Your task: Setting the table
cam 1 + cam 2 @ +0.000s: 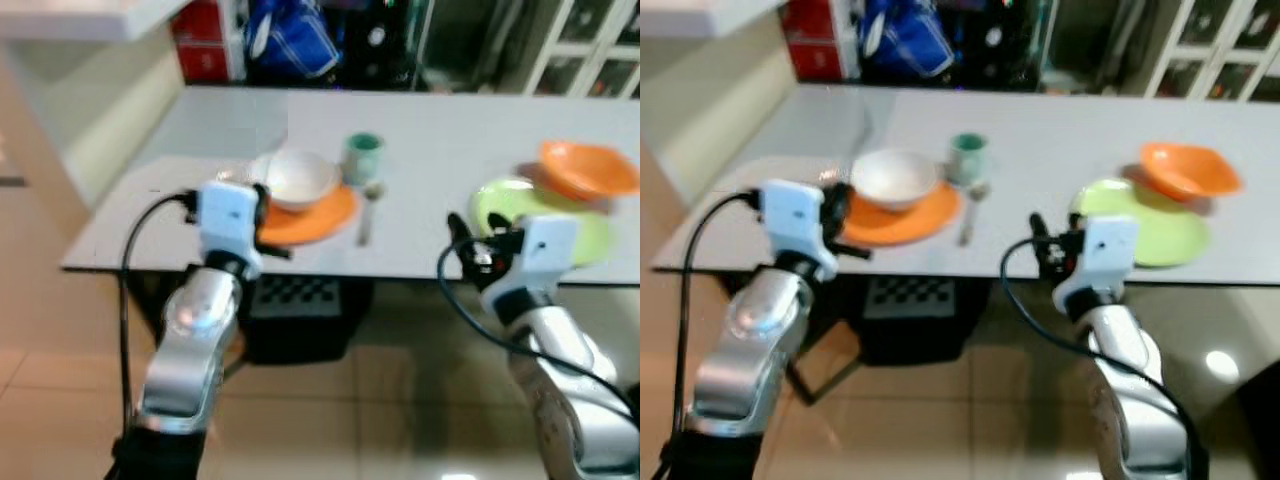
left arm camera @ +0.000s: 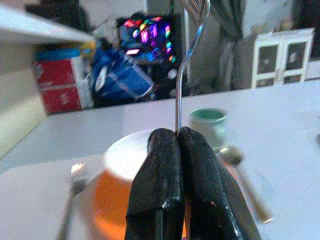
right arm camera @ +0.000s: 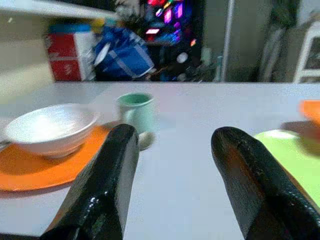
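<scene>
At the near edge of the white table (image 1: pixel 440 150), we stand with one place almost laid and a second barely begun. On the left, an orange plate (image 1: pixel 315 218) carries a white bowl (image 1: pixel 297 177); a green cup (image 1: pixel 362 154) stands just beyond the plate's far right rim, and a spoon (image 1: pixel 367 210) lies just right of the plate, handle toward us. In the left wrist view another utensil, which looks like a fork (image 2: pixel 74 192), lies to the left of that plate, though it is blurred.

Our left gripper (image 2: pixel 177 150) hovers at the table's near edge, just in front of the orange plate, its fingers pressed together on the handle of a metal fork (image 2: pixel 186 60) that stands upright, tines up. Our right gripper (image 3: pixel 172 150) hangs at the near edge in front of the second place, its fingers spread apart and holding nothing.

On the right, a green plate (image 1: pixel 1160 235) lies with an orange bowl (image 1: pixel 1188 170) sitting on its far right side, off centre. We see no cup or cutlery beside it. In our judgement the fork in hand is meant for this right-hand place, which also lacks a spoon and a cup; the left place looks complete.
</scene>
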Tool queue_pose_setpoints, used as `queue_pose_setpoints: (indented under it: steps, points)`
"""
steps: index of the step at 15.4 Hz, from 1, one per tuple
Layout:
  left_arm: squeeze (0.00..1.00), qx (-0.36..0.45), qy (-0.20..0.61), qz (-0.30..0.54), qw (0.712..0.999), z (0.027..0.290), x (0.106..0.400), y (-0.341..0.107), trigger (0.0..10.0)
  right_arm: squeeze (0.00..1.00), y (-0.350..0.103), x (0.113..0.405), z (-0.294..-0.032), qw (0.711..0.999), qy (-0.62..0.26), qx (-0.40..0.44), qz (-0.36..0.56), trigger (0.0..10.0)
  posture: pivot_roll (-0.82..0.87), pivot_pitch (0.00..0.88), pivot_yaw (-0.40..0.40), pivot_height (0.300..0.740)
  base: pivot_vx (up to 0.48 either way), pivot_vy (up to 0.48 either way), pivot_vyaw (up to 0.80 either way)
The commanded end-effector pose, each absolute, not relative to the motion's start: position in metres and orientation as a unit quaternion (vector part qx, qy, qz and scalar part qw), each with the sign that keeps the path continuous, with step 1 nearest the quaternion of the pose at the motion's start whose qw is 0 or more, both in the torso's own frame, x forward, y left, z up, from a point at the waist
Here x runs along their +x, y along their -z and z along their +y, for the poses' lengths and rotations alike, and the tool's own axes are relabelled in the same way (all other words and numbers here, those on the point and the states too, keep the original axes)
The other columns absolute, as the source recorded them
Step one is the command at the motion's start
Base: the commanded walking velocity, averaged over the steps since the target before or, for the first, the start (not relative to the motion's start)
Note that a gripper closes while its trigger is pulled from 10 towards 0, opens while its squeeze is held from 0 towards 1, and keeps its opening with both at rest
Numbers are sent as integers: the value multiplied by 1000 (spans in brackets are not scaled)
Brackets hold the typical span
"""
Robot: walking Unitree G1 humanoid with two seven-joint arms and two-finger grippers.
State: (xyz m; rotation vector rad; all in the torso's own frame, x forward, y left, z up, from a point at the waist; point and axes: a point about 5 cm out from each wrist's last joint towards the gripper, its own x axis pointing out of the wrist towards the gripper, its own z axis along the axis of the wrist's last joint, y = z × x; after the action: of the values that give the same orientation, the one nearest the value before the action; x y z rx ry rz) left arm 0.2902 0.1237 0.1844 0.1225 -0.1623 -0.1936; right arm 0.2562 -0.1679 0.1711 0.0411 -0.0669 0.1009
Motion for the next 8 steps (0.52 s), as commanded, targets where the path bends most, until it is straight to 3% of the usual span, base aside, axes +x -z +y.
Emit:
queue_pose_setpoints:
  steps: [1, 8]
  points:
    - [0, 67, 85, -88, 990, 130, 290, -188, 10000, 0, -173, 257, -163, 997, -60, 19, -34, 10000, -74, 0, 17, 740, 0, -480, 0]
    - [0, 67, 89, -89, 990, 127, 291, -187, 10000, 0, -171, 257, -163, 997, -63, 14, -30, 10000, -77, 0, 23, 740, 0, -480, 0]
